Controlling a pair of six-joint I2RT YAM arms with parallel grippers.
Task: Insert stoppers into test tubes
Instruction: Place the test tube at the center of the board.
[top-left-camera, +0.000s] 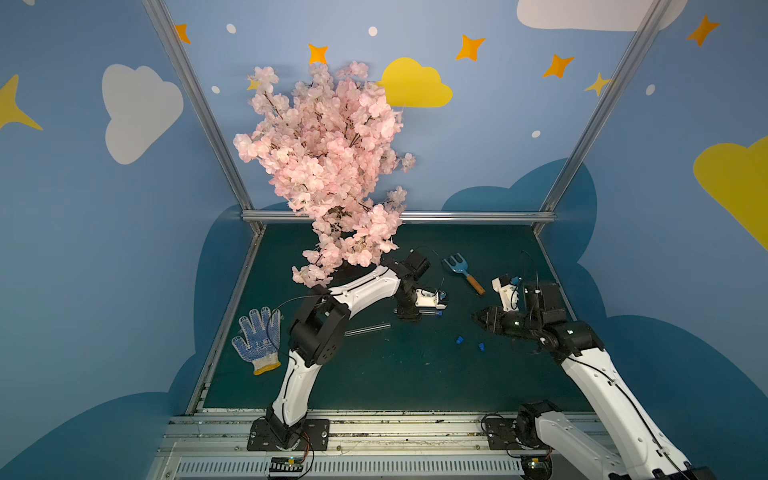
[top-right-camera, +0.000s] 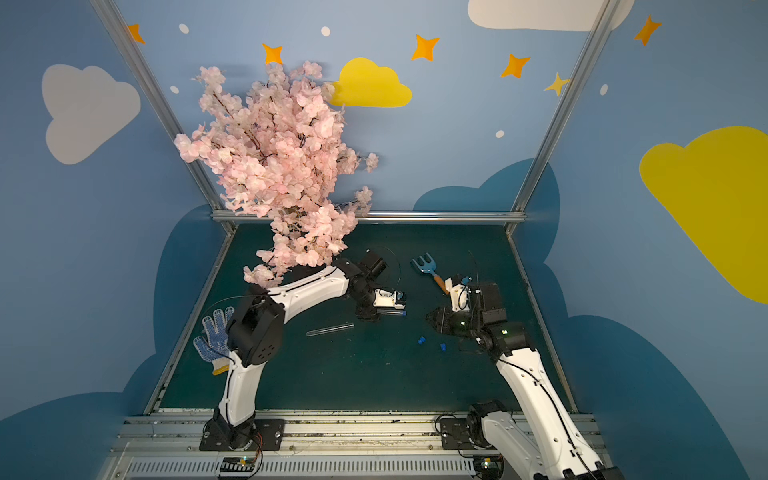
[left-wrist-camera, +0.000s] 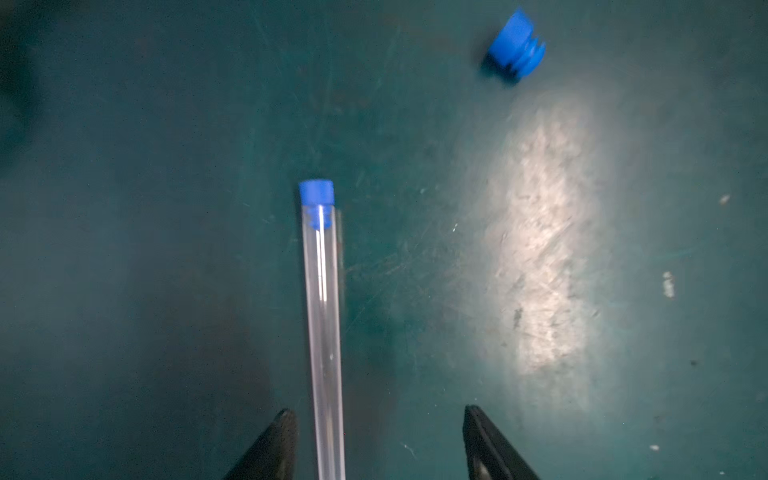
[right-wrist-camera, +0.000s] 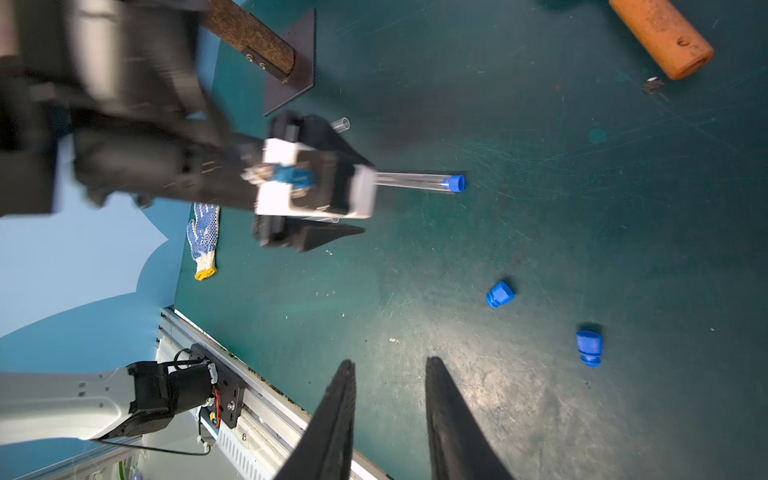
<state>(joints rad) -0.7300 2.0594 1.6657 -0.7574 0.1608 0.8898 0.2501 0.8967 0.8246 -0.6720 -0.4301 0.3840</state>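
Observation:
A clear test tube (left-wrist-camera: 324, 311) lies on the green mat with a blue stopper (left-wrist-camera: 316, 193) seated in its end. My left gripper (left-wrist-camera: 378, 411) is open around it; the tube rests close to one finger and touches neither. In both top views this tube (top-left-camera: 430, 312) pokes out from under the left gripper (top-left-camera: 415, 311). Another bare test tube (top-left-camera: 368, 329) lies to its left. A third tube's open end (right-wrist-camera: 341, 124) shows behind the left gripper. Two loose stoppers (right-wrist-camera: 499, 294) (right-wrist-camera: 589, 347) lie near my right gripper (right-wrist-camera: 390, 361), which is open and empty above the mat.
A pink blossom tree (top-left-camera: 328, 166) overhangs the back left, and its base plate (right-wrist-camera: 291, 70) stands just behind the left gripper. A blue garden fork (top-left-camera: 461, 272) with an orange handle lies at the back right. A dotted work glove (top-left-camera: 257, 336) lies at the mat's left edge.

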